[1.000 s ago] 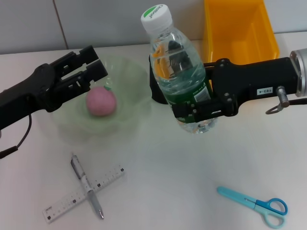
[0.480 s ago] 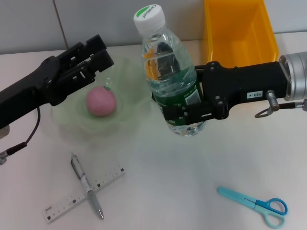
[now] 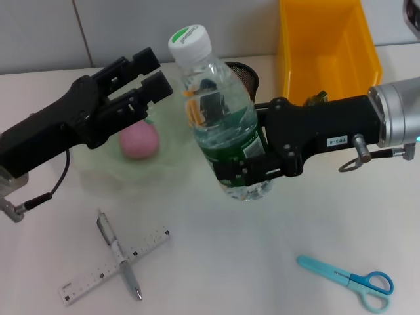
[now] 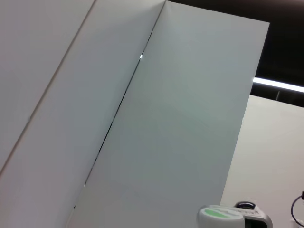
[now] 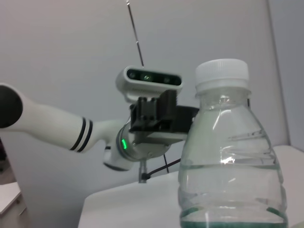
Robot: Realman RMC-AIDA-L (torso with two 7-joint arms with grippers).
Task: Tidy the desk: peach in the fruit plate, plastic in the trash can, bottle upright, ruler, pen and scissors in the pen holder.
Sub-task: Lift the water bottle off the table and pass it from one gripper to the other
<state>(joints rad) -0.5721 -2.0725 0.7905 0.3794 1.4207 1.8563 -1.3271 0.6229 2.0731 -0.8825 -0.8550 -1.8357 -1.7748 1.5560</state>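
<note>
On your white counter (image 3: 262, 262) before the grey wall, the right claw (image 3: 252, 164), clamped on the near-upright bottle (image 3: 220, 125), has carried it leftward toward the left claw (image 3: 147, 82), which has advanced, fingers spread, above the peach (image 3: 139, 141) in the fruit plate (image 3: 98, 174).

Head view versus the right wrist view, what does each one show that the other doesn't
Only the head view shows what lies on the desk: peach in the fruit plate, pen crossing the ruler, scissors, trash can, pen holder, and the right gripper clamping the bottle. Only the right wrist view shows the left arm's wrist camera. Both show the bottle and the left gripper.
</note>
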